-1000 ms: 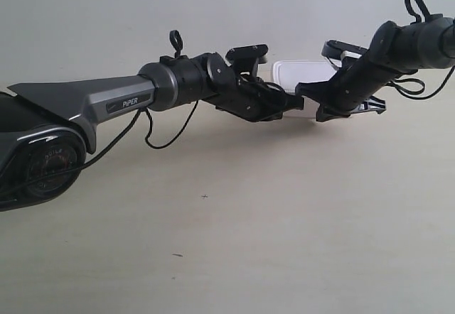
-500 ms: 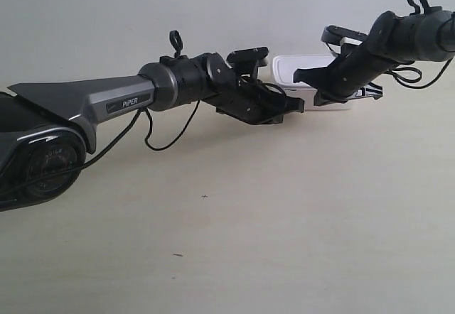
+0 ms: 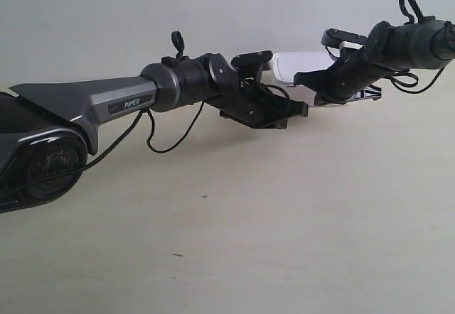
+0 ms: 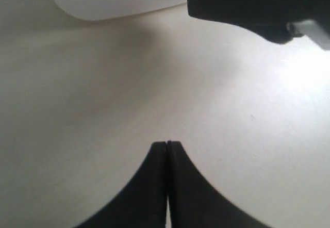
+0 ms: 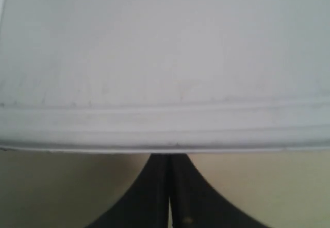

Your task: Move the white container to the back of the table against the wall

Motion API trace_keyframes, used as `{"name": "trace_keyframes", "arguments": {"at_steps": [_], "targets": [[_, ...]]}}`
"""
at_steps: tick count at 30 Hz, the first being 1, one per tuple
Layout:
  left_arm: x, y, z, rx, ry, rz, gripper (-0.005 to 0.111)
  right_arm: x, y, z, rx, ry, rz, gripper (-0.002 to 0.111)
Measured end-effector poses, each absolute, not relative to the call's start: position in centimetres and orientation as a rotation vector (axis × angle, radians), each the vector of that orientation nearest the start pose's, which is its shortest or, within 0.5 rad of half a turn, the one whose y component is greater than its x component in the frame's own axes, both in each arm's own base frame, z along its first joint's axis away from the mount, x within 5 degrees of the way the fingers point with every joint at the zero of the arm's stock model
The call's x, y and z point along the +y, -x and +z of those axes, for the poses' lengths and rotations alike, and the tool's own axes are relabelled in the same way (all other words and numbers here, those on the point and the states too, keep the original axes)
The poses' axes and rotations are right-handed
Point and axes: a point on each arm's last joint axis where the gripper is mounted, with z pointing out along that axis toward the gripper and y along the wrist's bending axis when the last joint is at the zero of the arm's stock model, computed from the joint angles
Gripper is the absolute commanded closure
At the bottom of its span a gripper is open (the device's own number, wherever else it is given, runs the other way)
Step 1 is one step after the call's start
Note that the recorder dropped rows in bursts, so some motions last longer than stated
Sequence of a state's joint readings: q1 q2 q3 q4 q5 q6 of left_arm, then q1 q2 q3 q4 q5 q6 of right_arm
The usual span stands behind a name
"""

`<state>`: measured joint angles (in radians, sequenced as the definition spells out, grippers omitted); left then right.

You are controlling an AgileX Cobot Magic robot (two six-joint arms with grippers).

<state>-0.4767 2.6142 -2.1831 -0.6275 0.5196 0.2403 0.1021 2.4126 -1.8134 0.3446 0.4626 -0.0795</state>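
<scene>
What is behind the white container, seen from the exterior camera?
Only the plain wall is seen behind the white container. Whether a gap lies between them cannot be told; the arm at the exterior view's right covers part of it.

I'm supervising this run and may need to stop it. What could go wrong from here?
1. The right gripper is shut, with only its narrow tip at the side of the white box, so the box might swivel or slip aside if pushed.
2. The left gripper, also shut, sits close by near the box's corner; the two could knock together.
</scene>
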Motion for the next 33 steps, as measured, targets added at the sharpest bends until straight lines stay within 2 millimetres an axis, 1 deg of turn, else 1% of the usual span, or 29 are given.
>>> {"name": "trace_keyframes", "arguments": {"at_steps": [16,19,24,33], "targets": [[-28.6,-49.3,10.8,2.399,-0.328,-0.752,0.107,6.4,-52.4,11.2,2.403,-0.124,0.294,0.108],[-28.6,-49.3,10.8,2.399,-0.327,-0.754,0.107,6.3,-52.5,11.2,2.39,-0.127,0.29,0.108],[-28.6,-49.3,10.8,2.399,-0.324,-0.758,0.107,6.3,-52.6,10.4,2.382,-0.13,0.28,0.108],[-28.7,-49.3,10.8,2.394,-0.336,-0.764,0.107,6.2,-52.8,10.3,2.367,-0.113,0.259,0.108]]}}
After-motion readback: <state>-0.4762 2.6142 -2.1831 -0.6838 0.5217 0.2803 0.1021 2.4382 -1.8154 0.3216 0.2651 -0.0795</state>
